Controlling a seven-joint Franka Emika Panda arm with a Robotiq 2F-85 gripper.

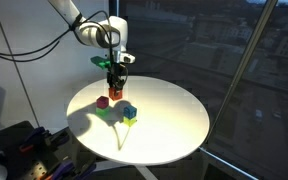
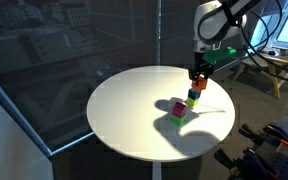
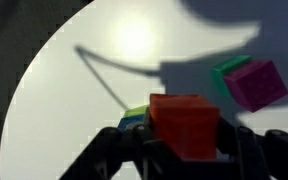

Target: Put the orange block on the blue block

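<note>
Orange block point(image 3: 184, 125) is sitting pinched in the tool point(image 3: 189, 152), with the dark fingers point(image 3: 246, 148) pressing on its left and right faces at lower centre of the wrist view. In an exterior view the tool point(image 1: 115, 67) is hanging at upper centre of the frame, carrying the orange block point(image 1: 114, 98) clear of the white round bench point(image 1: 174, 115). Below and slightly right of the tool, the blue block point(image 1: 127, 108) is resting on top of a yellow-green cube point(image 1: 131, 118). In the wrist view a sliver of blue is peeking out just left of the orange block. Magenta cube point(image 3: 256, 85) is sitting at right of the wrist frame, touching a green cube point(image 3: 229, 70). Arm shadow point(image 3: 214, 25) is falling across the bench.
</note>
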